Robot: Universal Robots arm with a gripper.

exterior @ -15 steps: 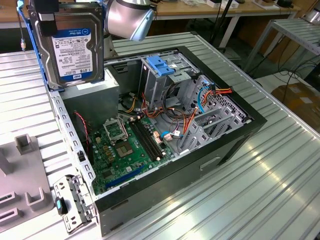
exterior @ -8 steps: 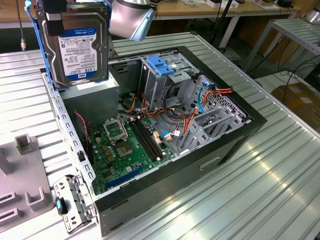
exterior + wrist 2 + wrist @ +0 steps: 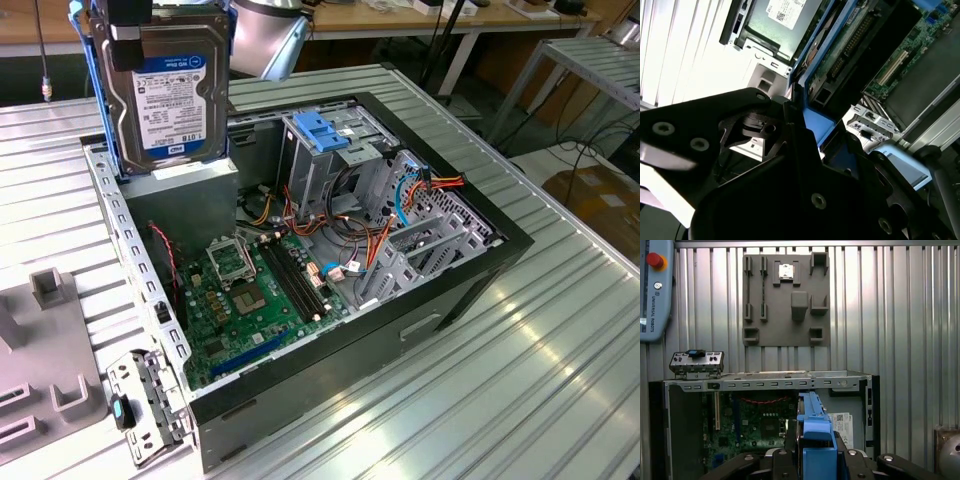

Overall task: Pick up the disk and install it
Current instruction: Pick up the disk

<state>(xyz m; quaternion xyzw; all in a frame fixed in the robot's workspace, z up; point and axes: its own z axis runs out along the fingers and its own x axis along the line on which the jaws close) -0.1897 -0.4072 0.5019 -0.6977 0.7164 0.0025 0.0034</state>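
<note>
- At the exterior view's left, a grey holder plate is seen lying on the ribbed tabletop, just beside the open computer case.
- Above the case's left end, the disk is held upright in the air with its label facing the camera. It is pinched near its upper end by the end effector, which is closed on it.
- Below the disk, a grey box is seen inside the case, apart from the disk.
- The carrying step is judged to be in hand: the disk is lifted but not yet seated.
- Further right, the metal cage with its light-blue latch is seen, well apart from the disk.
- Seating is judged to call for the blue rails being lined up with the cage, and the loose cables being kept clear.
</note>
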